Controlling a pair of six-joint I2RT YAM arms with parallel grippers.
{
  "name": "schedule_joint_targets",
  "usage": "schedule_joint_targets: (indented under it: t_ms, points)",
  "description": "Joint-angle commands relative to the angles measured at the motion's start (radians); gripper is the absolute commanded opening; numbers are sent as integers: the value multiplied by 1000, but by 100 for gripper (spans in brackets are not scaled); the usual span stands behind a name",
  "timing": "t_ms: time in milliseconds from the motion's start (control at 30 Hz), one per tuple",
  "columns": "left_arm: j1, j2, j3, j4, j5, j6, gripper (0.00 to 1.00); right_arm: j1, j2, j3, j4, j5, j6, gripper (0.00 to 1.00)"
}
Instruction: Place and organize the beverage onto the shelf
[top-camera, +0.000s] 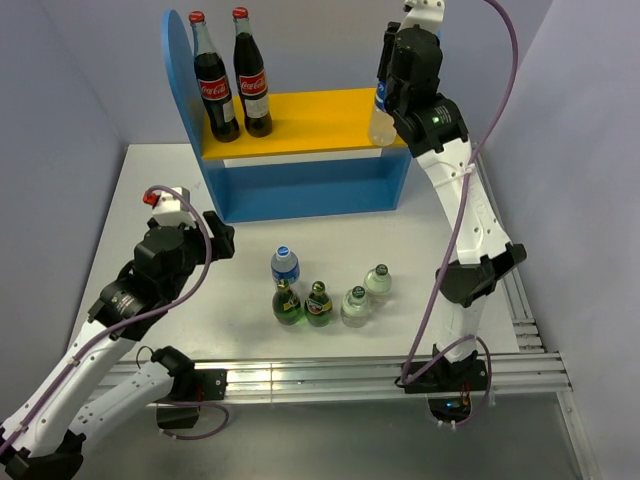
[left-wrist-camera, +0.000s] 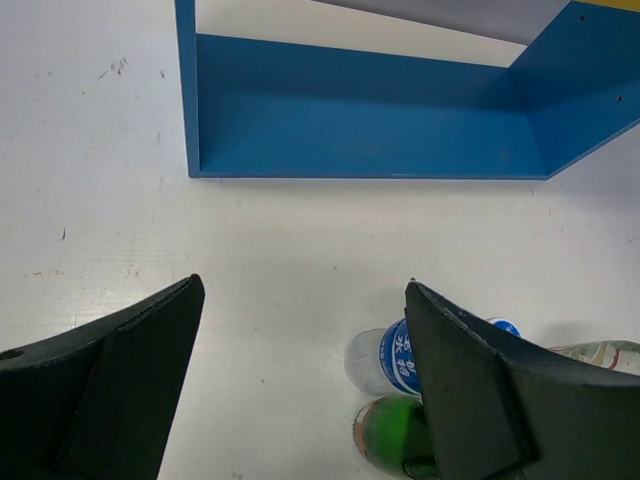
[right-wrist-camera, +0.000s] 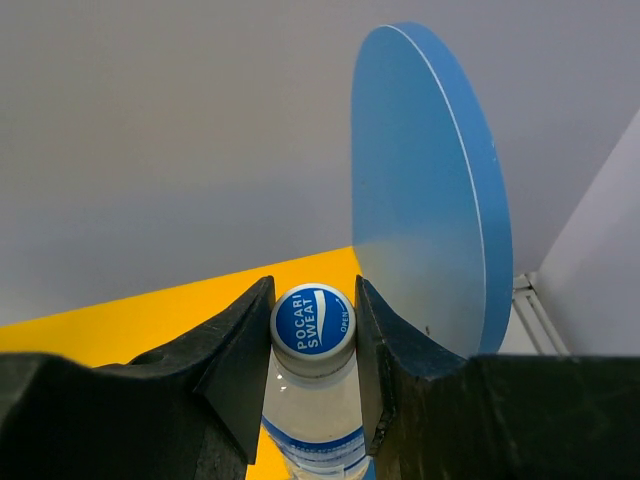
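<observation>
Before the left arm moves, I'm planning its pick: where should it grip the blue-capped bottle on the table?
Probably by the neck just under the cap, coming straight down. The blue-capped bottle stands upright, and the green bottles crowd its near side, so the top is the clearest way in. The right gripper holds its twin by the neck too, but from the side.

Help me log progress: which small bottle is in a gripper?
The blue-capped water bottle clamped by the right gripper at the shelf; five others stand on the table.
</observation>
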Motion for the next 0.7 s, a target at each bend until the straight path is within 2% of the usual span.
schedule_joint_targets:
  t_ms: [0, 233, 667]
  points:
    - [-4, 5, -3, 8, -3, 9, 88, -42, 0, 109, 199, -55, 32, 0]
    - [-4, 4, -3, 6, -6, 9, 88, -114, 59, 126, 208, -93, 76, 0]
    - [-4, 4, 0, 0, -17, 6, 89, -143, 91, 86, 216, -191, 102, 0]
